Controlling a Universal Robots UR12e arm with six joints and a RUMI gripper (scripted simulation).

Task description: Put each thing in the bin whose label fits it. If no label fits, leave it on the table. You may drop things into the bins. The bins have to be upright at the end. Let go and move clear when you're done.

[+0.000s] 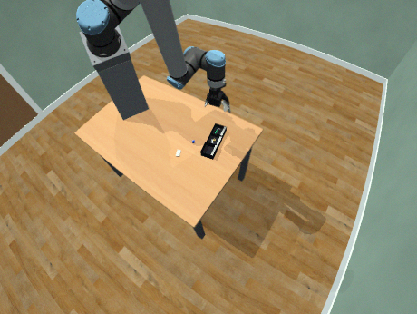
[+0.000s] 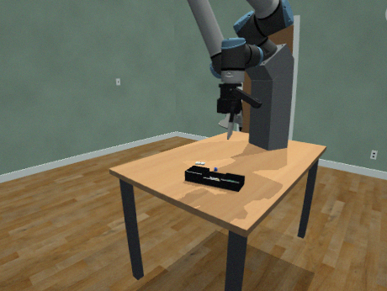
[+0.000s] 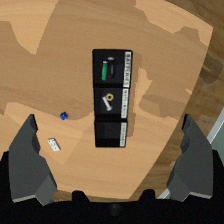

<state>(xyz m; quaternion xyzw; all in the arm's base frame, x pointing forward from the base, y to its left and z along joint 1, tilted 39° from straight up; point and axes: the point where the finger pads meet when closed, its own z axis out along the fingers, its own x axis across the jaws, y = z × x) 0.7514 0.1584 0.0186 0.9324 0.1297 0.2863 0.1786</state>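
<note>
Claw (image 3: pixel 112 150) hung spread and empty; the blue die (image 3: pixel 63 116) looked tiny, hard, light, best pinched across flat faces.

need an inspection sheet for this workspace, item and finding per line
surface: wooden table, part shaded by the arm
job's things: black three-part bin row, upright; green battery in the far part, bolt in the middle, near part looks empty; small blue piece and small white piece lie on the table beside the bins
clutter: nothing seen
grippers: gripper raised above the bins, jaws wide open, holding nothing
cables: nothing seen
surroundings: wood floor, green walls
</note>
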